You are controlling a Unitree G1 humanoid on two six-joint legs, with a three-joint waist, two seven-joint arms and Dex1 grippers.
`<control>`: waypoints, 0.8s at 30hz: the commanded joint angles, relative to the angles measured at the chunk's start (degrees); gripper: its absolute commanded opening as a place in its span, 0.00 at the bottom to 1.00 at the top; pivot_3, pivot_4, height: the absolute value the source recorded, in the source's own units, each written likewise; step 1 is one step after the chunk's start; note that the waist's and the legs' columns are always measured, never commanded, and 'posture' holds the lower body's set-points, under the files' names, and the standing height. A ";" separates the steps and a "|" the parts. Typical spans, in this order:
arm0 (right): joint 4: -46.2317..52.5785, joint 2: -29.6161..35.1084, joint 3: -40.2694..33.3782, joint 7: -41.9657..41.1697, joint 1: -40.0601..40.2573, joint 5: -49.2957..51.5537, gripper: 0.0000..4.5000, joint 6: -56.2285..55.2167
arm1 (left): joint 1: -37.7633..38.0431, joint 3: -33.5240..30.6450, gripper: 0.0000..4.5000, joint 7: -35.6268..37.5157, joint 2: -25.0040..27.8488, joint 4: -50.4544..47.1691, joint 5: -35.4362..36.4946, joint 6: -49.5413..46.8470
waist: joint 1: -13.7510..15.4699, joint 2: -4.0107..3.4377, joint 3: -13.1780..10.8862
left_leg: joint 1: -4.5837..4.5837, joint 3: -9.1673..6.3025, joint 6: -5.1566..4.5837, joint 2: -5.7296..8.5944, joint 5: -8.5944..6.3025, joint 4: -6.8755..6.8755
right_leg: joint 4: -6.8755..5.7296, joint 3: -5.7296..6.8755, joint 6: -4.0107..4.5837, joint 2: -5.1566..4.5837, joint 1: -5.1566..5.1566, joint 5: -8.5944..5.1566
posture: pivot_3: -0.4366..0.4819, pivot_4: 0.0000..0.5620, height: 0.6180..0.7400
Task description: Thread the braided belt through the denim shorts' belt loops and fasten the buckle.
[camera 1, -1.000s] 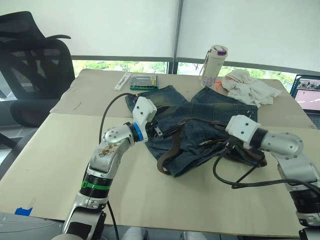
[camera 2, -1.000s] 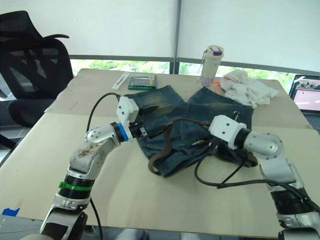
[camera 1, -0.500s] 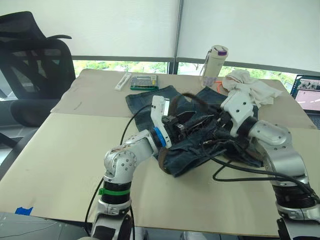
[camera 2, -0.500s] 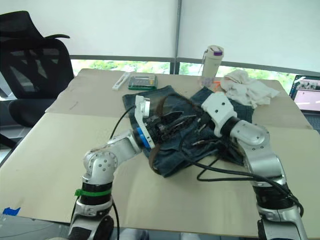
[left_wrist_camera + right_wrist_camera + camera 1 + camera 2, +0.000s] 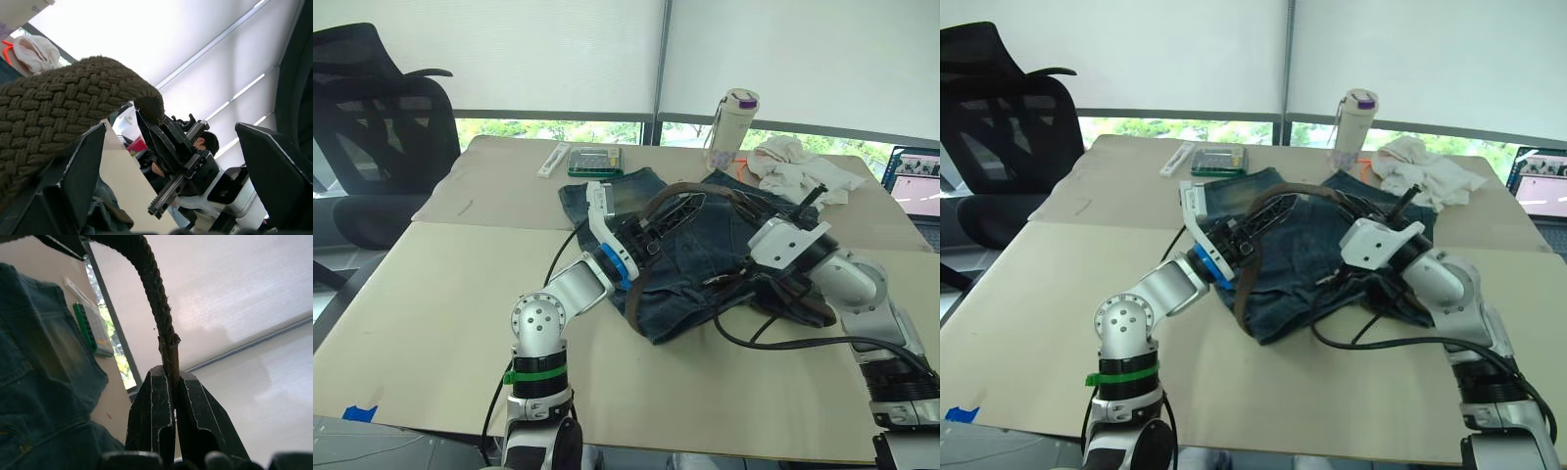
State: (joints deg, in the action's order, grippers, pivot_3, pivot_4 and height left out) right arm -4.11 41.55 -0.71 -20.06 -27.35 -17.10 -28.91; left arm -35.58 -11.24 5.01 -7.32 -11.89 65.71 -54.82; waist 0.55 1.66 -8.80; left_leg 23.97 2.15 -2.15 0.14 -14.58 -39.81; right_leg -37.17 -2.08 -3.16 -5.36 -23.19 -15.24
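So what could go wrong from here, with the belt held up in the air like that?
1. The right pincer pinches only the very tip of the belt, so a pull could make it slip out.
2. The left pincer is open and the belt merely lies over one finger, so it may slide off.
3. A black cable trails beside the shorts and might snag.

My desk is beige, two tops butted together. Beyond its far edge, white roller blinds cover the windows, leaving a low strip of daylight and green foliage. A black office chair stands off the desk's left corner.
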 commanded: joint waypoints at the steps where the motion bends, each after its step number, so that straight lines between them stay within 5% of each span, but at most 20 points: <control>1: 0.14 0.18 -0.59 3.07 2.11 -3.47 0.00 -1.53 | 0.34 0.55 1.00 -2.83 -2.76 -1.96 3.82 1.37 | 0.01 0.00 0.00 | -0.01 0.00 0.00 -0.01 0.00 0.00 | 0.01 0.00 0.00 0.01 0.01 0.00 | 0.48 0.27 1.00; 13: 2.85 -2.06 -4.87 7.81 0.25 -3.79 0.00 6.16 | 3.71 8.16 1.00 -0.81 3.47 -8.06 15.68 -4.33 | -0.09 0.00 0.00 | -0.07 0.03 0.04 -0.01 0.02 0.02 | 0.01 -0.09 0.00 0.04 0.03 0.00 | 0.48 0.27 1.00; 24: 3.96 3.01 -6.54 -3.30 -7.17 8.09 0.00 12.65 | 4.67 13.84 1.00 1.45 8.73 -12.74 12.53 -0.90 | -0.48 0.00 0.00 | -0.14 0.06 -0.01 -0.02 -0.01 0.06 | 0.04 -0.15 0.00 0.07 0.10 0.00 | 0.48 0.27 1.00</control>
State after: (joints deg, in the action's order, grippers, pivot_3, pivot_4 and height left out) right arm -2.65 43.55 -5.47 -21.51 -32.82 -12.07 -18.10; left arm -30.62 2.20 6.14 1.87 -22.80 79.12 -57.69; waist 0.07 1.66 -8.80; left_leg 23.82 2.21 -2.20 0.12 -14.61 -39.75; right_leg -37.11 -2.23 -3.16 -5.29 -23.08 -15.24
